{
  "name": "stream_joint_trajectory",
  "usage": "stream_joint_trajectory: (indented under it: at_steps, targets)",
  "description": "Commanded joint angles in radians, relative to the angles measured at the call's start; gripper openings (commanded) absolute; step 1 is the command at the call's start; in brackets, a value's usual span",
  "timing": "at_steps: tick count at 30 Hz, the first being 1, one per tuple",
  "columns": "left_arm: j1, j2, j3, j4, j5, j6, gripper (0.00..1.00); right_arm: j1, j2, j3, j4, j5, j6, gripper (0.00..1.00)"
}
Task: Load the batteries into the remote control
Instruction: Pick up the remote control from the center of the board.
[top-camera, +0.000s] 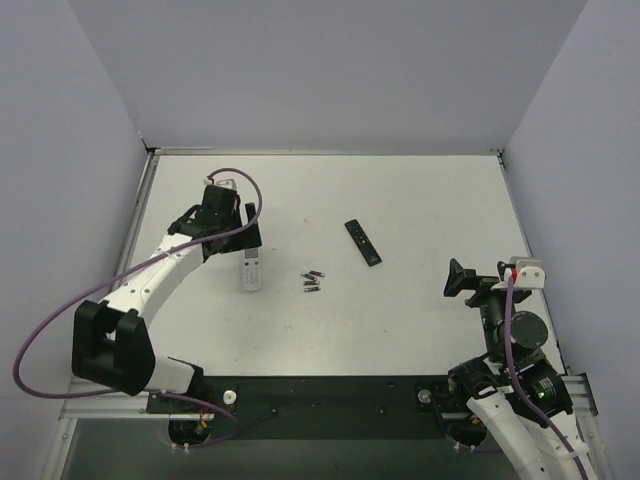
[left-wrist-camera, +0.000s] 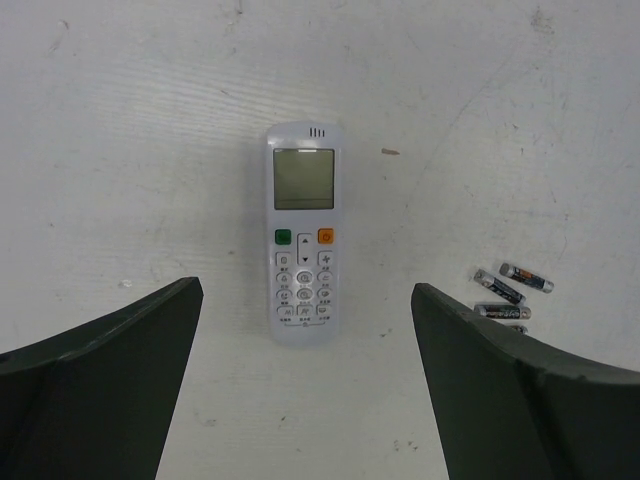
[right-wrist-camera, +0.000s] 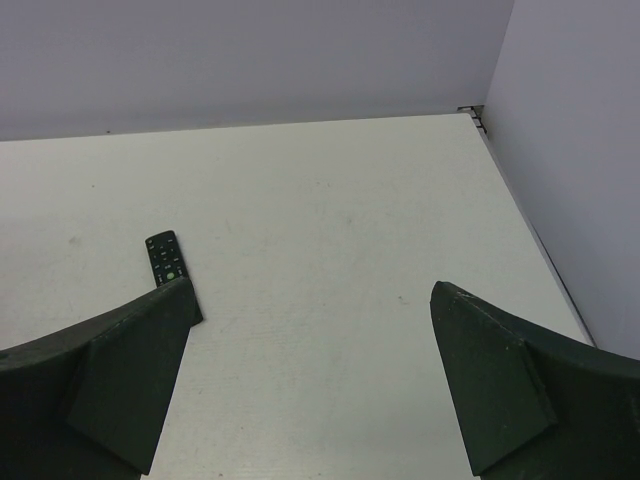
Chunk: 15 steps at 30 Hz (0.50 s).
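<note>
Under wide left end effector (left-wrist-camera: 307, 288): remote control (left-wrist-camera: 302, 180), batteries (left-wrist-camera: 498, 288) beside. Right end effector (right-wrist-camera: 312, 288) wide, black remote (right-wrist-camera: 165, 258) ahead.

Right hand (right-wrist-camera: 312, 288): fingers (right-wrist-camera: 130, 370) wide apart. Black remote (right-wrist-camera: 165, 258): flat on white table (right-wrist-camera: 350, 200), near end behind left finger.

My left gripper (left-wrist-camera: 308, 288) hangs jaws spread over the white remote (left-wrist-camera: 303, 235). Bare table (left-wrist-camera: 120, 150) lies along both its long sides, so a finger can come down on either flank. The batteries (left-wrist-camera: 510, 295) crowd together just off one side, near it but not touching. Ahead of my right gripper (right-wrist-camera: 310, 290) the way is free up to the back wall. Only the black remote (right-wrist-camera: 170, 262) lies by one finger.
</note>
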Motion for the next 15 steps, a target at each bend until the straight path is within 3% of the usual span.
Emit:
stream_joint_trajectory:
  at_steps: [1, 8, 15]
  targets:
    - [-0.005, 0.129, 0.135, -0.057, -0.007, 0.023, 0.97, 0.006, -0.01, -0.002, 0.037, 0.012, -0.006, 1.0]
    - [-0.006, 0.385, 0.318, -0.169, 0.037, 0.055, 0.97, 0.006, -0.006, 0.0, 0.037, 0.007, -0.004, 1.0]
    - [-0.005, 0.488, 0.353, -0.226, -0.029, 0.04, 0.97, 0.006, -0.007, -0.002, 0.037, 0.007, -0.003, 1.0]
